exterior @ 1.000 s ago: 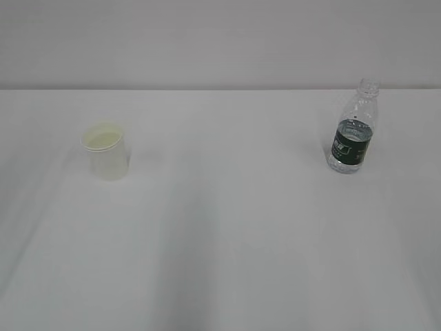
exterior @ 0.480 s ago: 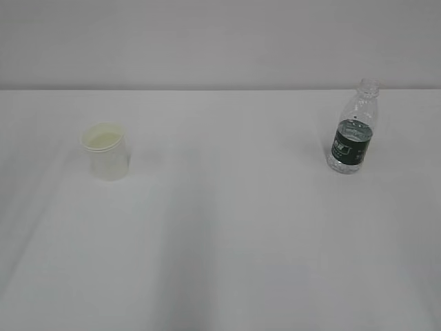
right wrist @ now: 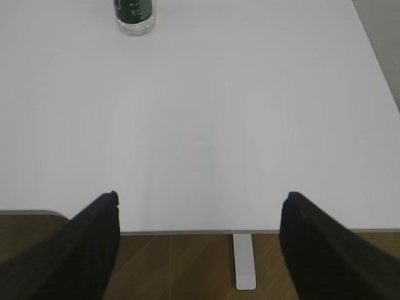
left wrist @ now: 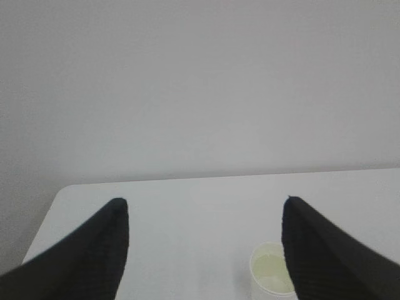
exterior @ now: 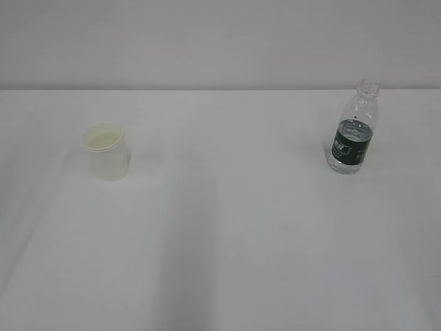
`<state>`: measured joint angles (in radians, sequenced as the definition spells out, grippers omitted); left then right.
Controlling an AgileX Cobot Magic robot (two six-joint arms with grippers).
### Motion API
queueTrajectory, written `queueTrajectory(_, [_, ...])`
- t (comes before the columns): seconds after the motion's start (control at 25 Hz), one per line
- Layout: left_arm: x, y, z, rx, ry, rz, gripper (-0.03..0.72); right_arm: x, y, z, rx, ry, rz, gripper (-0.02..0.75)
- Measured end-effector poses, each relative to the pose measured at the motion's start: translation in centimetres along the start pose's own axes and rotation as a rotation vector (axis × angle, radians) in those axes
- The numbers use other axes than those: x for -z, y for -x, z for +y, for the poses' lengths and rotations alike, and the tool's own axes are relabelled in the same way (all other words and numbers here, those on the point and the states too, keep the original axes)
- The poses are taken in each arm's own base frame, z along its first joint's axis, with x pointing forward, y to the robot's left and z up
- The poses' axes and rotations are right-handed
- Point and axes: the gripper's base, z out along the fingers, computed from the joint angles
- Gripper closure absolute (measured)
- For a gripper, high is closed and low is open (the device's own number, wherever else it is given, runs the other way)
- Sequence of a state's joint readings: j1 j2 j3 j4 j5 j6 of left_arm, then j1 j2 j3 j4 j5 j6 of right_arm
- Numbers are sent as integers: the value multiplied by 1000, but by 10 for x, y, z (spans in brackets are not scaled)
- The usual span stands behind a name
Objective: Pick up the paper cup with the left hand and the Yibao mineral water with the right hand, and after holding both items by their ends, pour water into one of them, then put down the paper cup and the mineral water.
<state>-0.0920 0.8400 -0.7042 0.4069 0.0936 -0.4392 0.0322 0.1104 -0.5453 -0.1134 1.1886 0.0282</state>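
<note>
The paper cup stands upright on the left of the white table, cream inside. In the left wrist view the paper cup sits low at the right, partly behind the right finger. My left gripper is open and empty, well back from the cup. The Yibao mineral water stands upright at the right, uncapped, with its green label band. Only the bottom of the Yibao mineral water shows at the top left of the right wrist view. My right gripper hangs open and empty over the table's near edge, far from the bottle. Neither arm shows in the exterior view.
The white table runs back to a grey wall. Its near edge shows in the right wrist view, with brown floor and a white table foot below. The table's left corner shows in the left wrist view.
</note>
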Motion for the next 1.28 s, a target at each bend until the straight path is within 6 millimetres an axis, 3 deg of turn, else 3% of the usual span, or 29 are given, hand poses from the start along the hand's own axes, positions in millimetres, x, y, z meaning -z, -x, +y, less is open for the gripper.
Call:
queueTrajectory(0.32, [3,1,0,5,2,-7,137,-4,-6,1,27,3,-37,146])
queueTrajectory(0.68, [29,3,6,16,55,20,141,-3,-7,1,25,5,-52,146])
queueTrajectory(0.92, [50,6,9,27,80,6,208,4,-13,1,27,6,-117,147])
queueTrajectory(1.28, [56,1,11,16,103,56,216,6,-14,1,31,11,-131,146])
